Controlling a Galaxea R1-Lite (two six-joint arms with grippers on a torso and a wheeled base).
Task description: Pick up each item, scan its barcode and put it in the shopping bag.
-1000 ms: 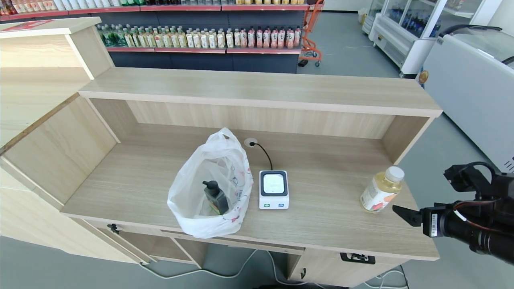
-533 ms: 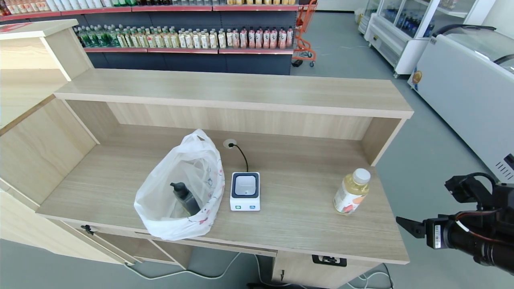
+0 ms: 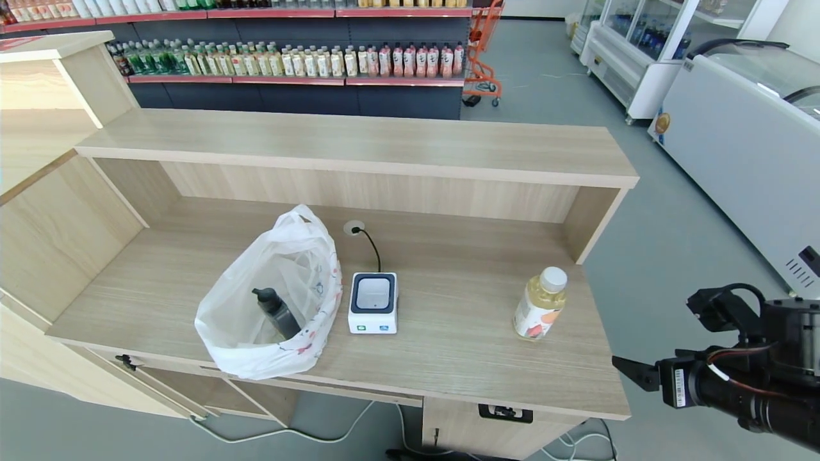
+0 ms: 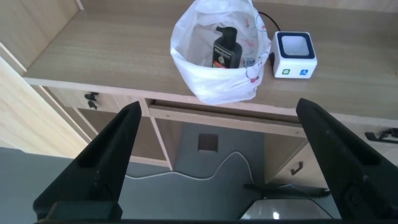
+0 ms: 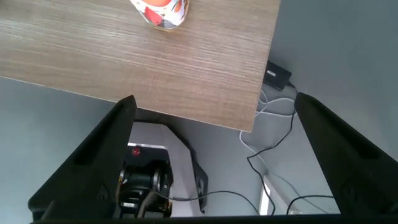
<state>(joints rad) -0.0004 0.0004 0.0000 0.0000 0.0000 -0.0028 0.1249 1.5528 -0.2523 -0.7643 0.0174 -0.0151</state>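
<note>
R claw (image 5: pixel 214 99) spread wide, empty, off the counter's (image 3: pixel 448 349) front-right corner, apart from the bottle (image 3: pixel 540 304). Bottle stands upright near counter's right end. L claw (image 4: pixel 217 106) also spread wide, empty, out in front of counter, facing the bag (image 3: pixel 269 301). Bag sits open w/ a dark pump btl (image 3: pixel 275 312) inside. Scanner (image 3: pixel 373 302) just beside bag, between it & bottle.

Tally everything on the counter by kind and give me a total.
Bags: 1, the white shopping bag
Bottles: 2, a dark pump bottle inside that bag and a yellow drink bottle standing by itself
Scanners: 1, the white scanner beside the bag
Total: 4
</note>
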